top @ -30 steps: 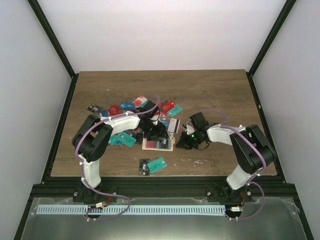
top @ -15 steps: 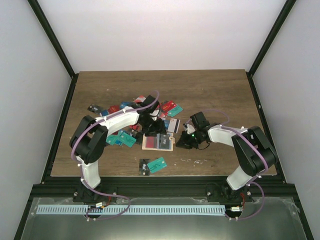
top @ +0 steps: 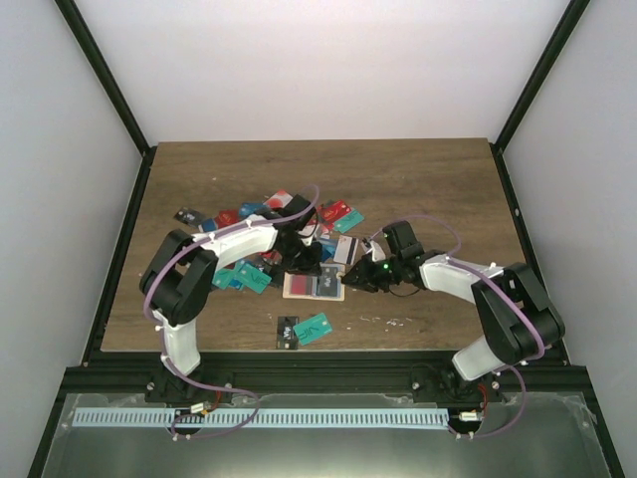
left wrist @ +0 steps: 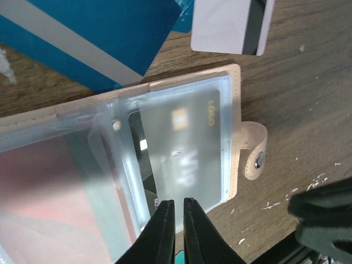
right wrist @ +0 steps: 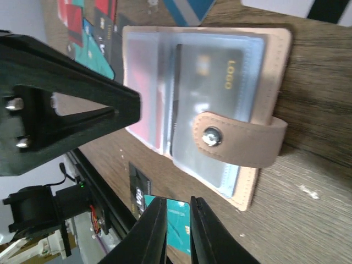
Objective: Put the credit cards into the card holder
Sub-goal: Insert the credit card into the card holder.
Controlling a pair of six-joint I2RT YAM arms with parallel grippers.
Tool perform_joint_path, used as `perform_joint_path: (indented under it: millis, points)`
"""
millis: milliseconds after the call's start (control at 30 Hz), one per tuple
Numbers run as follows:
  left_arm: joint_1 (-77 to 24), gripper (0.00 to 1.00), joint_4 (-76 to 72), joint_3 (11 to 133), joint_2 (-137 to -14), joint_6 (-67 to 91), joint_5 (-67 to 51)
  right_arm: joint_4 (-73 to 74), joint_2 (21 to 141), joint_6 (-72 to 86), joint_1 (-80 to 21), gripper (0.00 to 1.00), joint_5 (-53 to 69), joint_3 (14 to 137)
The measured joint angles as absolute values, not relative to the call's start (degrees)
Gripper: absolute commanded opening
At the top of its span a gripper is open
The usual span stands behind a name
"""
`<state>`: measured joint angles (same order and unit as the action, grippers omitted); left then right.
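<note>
Card holder lies open on table, just in front of loose cards. Its clear sleeves hold a dark card and a red card. Left gripper is nearly closed at the sleeve edge. Right gripper shows a narrow gap with nothing in it.

Twin setup here: left arm and right arm both have white links with chunky black joints and a purple cable looped alongside. There's a tiny green light mid-frame. Left tool and right tool are plain matte black.
</note>
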<state>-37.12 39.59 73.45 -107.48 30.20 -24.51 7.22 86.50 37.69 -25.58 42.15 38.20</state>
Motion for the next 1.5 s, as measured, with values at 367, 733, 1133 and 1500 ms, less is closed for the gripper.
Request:
perform_joint_path:
  millis: [367, 733, 1133, 1500]
  points:
    - [-37.12, 0.04, 39.13, 72.84, -110.24, 27.81, -24.43, 2.39, 87.2, 40.66, -25.96, 0.16, 45.71, 37.54]
    - [-37.12, 0.04, 39.44, 71.61, -110.56, 26.35, -23.4, 1.74, 90.04, 41.67, -26.59, 0.16, 45.8, 37.54]
    - [-37.19, 0.04, 38.81, 71.55, -112.03, 25.43, -24.67, 1.65, 90.96, 41.65, -26.79, 0.17, 45.76, 37.69]
    - [-37.23, 0.04, 39.09, 71.94, -112.49, 25.43, -24.58, 2.33, 91.77, 41.63, -26.85, 0.26, 44.49, 38.59]
